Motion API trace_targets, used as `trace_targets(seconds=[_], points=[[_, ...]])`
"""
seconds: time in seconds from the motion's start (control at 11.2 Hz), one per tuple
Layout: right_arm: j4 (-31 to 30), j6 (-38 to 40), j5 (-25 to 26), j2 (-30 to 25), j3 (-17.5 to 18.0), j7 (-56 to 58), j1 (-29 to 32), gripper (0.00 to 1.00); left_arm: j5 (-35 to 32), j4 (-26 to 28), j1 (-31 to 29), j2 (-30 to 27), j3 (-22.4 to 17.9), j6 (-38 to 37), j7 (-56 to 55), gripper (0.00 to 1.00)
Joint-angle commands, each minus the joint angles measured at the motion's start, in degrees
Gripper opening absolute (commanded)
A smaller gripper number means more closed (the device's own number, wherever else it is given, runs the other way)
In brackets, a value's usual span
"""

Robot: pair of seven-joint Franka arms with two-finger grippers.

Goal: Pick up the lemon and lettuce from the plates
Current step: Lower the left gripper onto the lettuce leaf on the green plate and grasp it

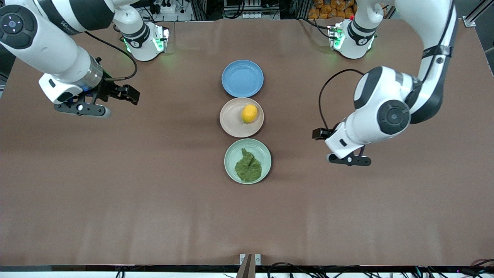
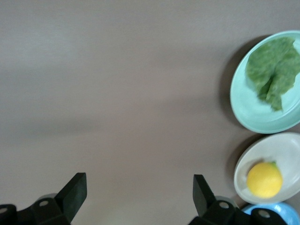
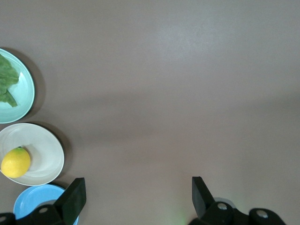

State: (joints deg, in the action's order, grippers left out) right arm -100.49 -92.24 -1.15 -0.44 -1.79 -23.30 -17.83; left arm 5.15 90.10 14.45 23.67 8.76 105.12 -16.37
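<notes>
The yellow lemon (image 1: 249,113) lies on the beige-pink plate (image 1: 231,120), in the middle of a row of three plates. The dark green lettuce (image 1: 248,166) lies on the mint green plate (image 1: 230,153), nearer to the front camera. My left gripper (image 1: 349,160) hovers open and empty over bare table, toward the left arm's end. Its view shows the lemon (image 2: 264,179) and lettuce (image 2: 274,70), with the gripper (image 2: 139,187) open. My right gripper (image 1: 83,110) hovers open and empty toward the right arm's end. Its view shows the lemon (image 3: 15,162), lettuce (image 3: 7,82) and gripper (image 3: 138,190).
An empty blue plate (image 1: 242,78) sits just past the beige-pink one, toward the robots' bases. The two arm bases stand along that edge of the brown table (image 1: 154,193).
</notes>
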Motion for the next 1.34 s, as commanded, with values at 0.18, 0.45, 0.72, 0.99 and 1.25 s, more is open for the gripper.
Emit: trace_targets(seconds=[0.18, 0.45, 0.72, 0.99, 1.25], points=[[-0.68, -2.06, 0.10, 1.40, -0.05, -5.26, -3.17, 1.00, -1.28, -2.55, 9.62, 9.88, -0.23, 13.42, -17.00, 1.00], [-0.68, -3.91, 0.10, 3.60, 0.03, -8.77, -5.20, 1.00, -2.50, -4.84, 14.10, 15.25, -0.67, 23.52, -24.30, 1.00], [-0.68, -5.93, 0.10, 5.53, 0.91, -14.83, -6.95, 1.00, -6.28, -4.75, 17.71, 19.29, -0.94, 30.91, -30.11, 1.00], [-0.76, -7.69, 0.10, 7.38, 1.26, -19.32, -8.89, 1.00, -7.96, -4.75, 20.00, 23.51, -1.11, 40.41, -34.95, 1.00], [-0.76, -8.57, 0.10, 8.26, 2.84, -21.96, -8.81, 1.00, -7.96, -4.75, 26.04, 25.81, -7.50, 44.38, -37.41, 1.00]])
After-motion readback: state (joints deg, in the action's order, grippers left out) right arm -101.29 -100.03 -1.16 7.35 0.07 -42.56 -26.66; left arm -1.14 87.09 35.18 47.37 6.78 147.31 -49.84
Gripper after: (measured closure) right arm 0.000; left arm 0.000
